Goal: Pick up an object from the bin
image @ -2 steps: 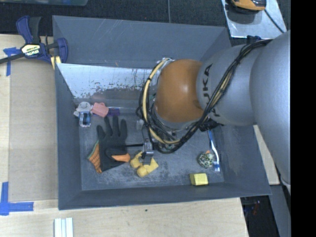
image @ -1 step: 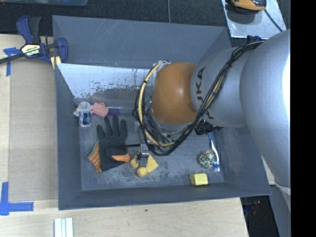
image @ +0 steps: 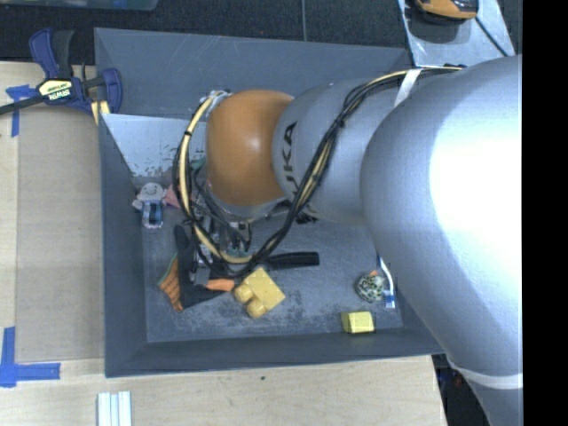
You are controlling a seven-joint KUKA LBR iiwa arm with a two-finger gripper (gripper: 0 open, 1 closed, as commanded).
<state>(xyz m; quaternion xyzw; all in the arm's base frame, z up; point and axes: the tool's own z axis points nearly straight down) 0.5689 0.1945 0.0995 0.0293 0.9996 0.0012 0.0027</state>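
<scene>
Block [image: 259, 293] (yellow) just beside pincer [image: 222, 254]

1. The orange wrist cover [image: 244, 149] and cables [image: 191, 162] mask most of the hand [image: 224, 248].
2. The arm [image: 426, 185] covers the bin's [image: 124, 327] right side and runs off the right edge.
3. A small greenish thing [image: 372, 285] lies just beside the arm; its kind is unclear.
4. A pale, blue-marked thing [image: 151, 201] by the left wall is too small to name.
</scene>
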